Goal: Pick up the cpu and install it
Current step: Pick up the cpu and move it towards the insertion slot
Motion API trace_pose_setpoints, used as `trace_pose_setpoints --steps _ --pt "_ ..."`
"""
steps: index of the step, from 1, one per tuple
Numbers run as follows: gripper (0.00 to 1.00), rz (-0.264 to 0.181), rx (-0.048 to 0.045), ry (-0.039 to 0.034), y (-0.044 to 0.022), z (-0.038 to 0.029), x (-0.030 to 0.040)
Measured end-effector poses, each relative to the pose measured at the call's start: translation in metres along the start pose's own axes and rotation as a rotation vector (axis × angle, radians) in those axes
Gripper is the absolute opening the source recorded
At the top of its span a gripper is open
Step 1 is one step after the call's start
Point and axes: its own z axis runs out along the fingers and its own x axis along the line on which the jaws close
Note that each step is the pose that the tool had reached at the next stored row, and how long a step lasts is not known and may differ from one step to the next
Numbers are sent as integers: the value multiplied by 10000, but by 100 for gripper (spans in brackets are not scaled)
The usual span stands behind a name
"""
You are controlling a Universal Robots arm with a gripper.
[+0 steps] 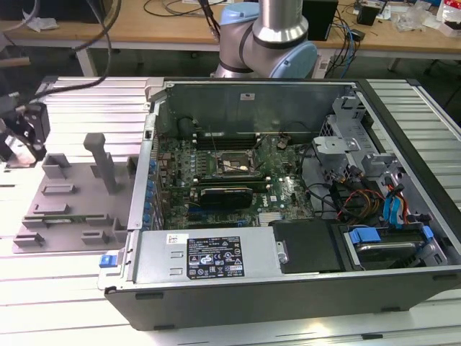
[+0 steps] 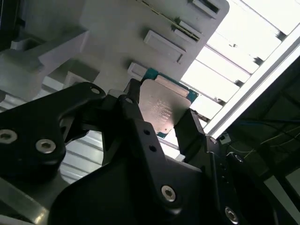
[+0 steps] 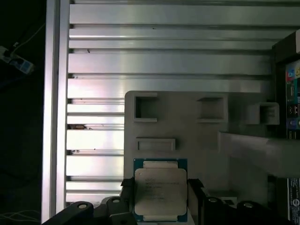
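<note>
The cpu is clamped by two opposite edges in the tool, with its metal top facing both wrist cameras. It is over the grey tray on the slatted tabletop, beside the open computer case.

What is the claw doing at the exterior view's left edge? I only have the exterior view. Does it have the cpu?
Observer: In both wrist views the cpu sits between the fingers of the claw, which press on two opposite edges.
Operator: Which face is toward the wrist?
Observer: The silver metal top faces the first wrist camera, with the green rim showing around it.
Operator: What is beneath it?
Observer: The grey fixture tray lies directly behind it in the first wrist view. The chip is lifted off it.
</note>
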Motion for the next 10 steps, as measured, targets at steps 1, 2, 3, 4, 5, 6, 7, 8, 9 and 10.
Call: trace_pose_setpoints --steps 1,2,3,4,5,6,7,8,9,10 --pt "54 0 0 -1 3 -57 0" --pt "54 0 1 0 9 -164 0" --pt "54 0 1 0 13 -232 0" --pt "54 0 0 -1 16 -273 -1" --pt "54 0 0 -1 20 -333 -1" --pt "54 0 0 0 23 -381 -1" --pt "54 0 0 -1 28 -458 -1" --pt "54 1 0 -1 34 -555 -1" --pt "54 -1 1 -1 37 -621 -1" --pt "54 0 -1 -5 40 -661 -1"
